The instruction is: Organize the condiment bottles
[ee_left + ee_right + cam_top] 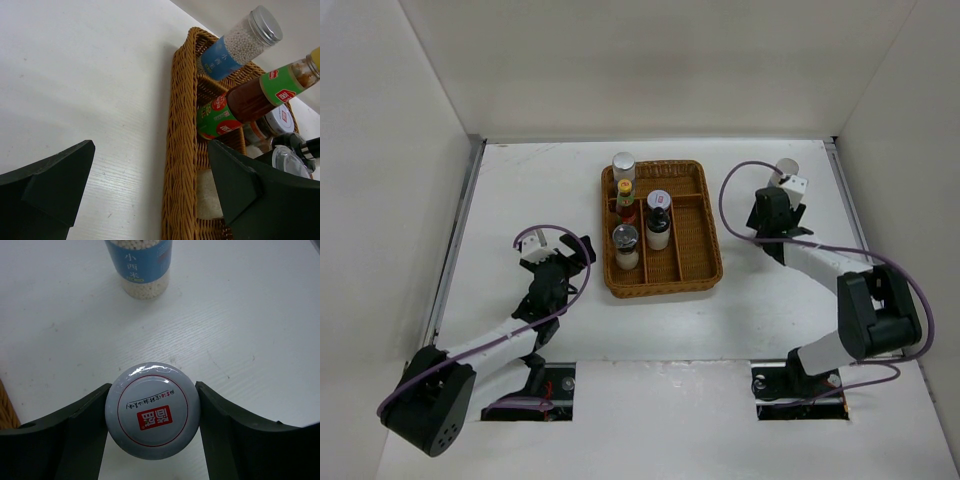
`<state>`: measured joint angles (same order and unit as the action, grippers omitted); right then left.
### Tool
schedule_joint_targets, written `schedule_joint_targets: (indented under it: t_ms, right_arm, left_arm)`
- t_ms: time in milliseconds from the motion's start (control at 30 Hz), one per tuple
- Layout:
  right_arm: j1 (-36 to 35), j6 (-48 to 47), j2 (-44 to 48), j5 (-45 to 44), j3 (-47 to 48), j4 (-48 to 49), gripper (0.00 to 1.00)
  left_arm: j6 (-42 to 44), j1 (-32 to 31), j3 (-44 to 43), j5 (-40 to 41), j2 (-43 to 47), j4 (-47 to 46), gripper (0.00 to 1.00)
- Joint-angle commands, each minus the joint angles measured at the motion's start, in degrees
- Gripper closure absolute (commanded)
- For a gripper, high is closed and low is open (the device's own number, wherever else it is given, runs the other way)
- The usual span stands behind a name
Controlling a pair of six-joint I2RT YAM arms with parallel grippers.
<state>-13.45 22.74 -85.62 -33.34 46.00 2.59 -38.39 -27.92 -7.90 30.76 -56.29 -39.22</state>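
Note:
My right gripper (pixel 152 388) is shut on a white-lidded, red-labelled shaker (pixel 153 411) that it holds over the table right of the tray. A blue-banded pale jar (pixel 139 265) stands just beyond it and shows in the top view (pixel 787 169). In the top view the gripper (pixel 778 205) hides the shaker. The brown wicker tray (pixel 696 262) holds a silver-lidded jar (pixel 623 165), a yellow-capped dark sauce bottle (pixel 625 196), a red-labelled shaker (pixel 658 201), a black-capped bottle (pixel 657 228) and a clear-lidded shaker (pixel 625 243). My left gripper (pixel 577 251) is open and empty beside the tray's left wall (pixel 182 150).
White walls enclose the table on the left, back and right. The tray's right-hand compartments (pixel 695 225) hold nothing. The right arm's purple cable (pixel 725 200) loops between the tray and the right gripper.

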Motion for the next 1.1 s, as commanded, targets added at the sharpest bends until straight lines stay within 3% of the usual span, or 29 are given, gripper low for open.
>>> schedule_joint_targets:
  t_ms: [0,200,433,767,1067]
  right_arm:
    - [-3.71,-0.06,9.22,-3.38,0.33,3.56,0.50]
    - [-20.48,-1.39,22.95,-3.93,-1.00,1.72,0.49]
    - [-38.52,-0.15,16.74,-2.17,4.18,3.55,0.49]
    - [-41.61,-0.77,3.02,2.23,8.76,10.42,0.47]
    - [-41.78,-2.96,-4.55,-0.93,9.11,12.18,0.40]
  left_arm:
    - [-0.63,-0.07,-1.85,-0.35,1.10,-2.35,0.00]
    - [-0.72,-0.07,-1.86,-0.36,1.10,-2.35,0.00]
    - [-0.81,0.46,-1.59,-0.09,1.80,-2.09,0.00]
    - [-0.81,0.63,-1.68,-0.44,1.45,-2.09,0.00]
    - [-0.90,0.46,-1.85,-0.71,1.18,-2.00,0.00]
